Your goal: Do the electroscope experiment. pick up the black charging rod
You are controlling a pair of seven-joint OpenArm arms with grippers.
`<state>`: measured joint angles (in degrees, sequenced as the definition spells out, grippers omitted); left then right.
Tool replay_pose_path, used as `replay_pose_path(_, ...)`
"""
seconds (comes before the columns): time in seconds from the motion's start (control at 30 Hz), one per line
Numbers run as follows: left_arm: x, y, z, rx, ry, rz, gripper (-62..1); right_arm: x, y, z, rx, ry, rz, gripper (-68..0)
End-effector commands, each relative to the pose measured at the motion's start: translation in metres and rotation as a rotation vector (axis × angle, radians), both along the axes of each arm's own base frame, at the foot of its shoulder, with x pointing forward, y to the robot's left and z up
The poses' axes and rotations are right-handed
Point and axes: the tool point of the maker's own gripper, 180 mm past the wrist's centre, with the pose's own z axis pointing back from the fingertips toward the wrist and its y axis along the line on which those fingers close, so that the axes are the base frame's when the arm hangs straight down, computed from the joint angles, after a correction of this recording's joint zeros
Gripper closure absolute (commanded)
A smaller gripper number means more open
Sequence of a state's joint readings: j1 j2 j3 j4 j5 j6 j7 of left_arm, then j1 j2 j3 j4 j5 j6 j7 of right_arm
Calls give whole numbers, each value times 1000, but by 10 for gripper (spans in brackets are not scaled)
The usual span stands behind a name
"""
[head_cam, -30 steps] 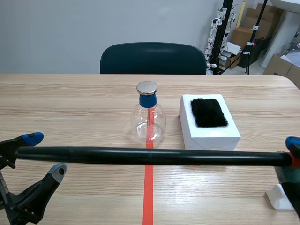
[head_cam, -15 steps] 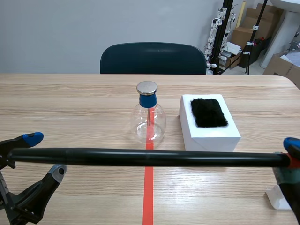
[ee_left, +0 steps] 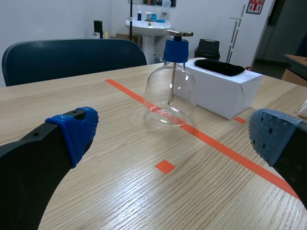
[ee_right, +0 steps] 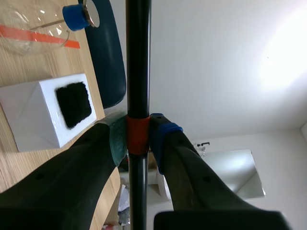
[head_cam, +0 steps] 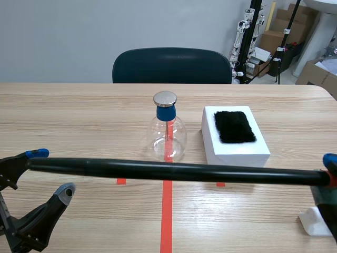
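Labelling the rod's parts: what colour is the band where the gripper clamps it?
Orange-red band on the black charging rod; clearest in the right wrist view.

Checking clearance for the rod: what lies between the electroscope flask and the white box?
Nothing: in the scene view only a bare strip of table separates the electroscope flask and the white box.

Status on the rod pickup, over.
Right gripper shut on rod, near its end; rod off the table. Left gripper open, empty. Flask and box behind rod, nothing blocking.
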<state>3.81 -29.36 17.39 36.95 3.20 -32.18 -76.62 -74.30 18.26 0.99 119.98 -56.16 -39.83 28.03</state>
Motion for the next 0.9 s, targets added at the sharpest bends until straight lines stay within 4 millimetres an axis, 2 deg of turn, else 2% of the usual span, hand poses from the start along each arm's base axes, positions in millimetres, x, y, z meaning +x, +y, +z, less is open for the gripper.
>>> replay_pose_path(0.0,3,2,7,-21,-25,10,-623,2,-2,5,5,-21,-15,0)
replay_pose_path(0.87,3,2,7,-21,-25,10,-623,3,-4,5,4,-20,-25,0)
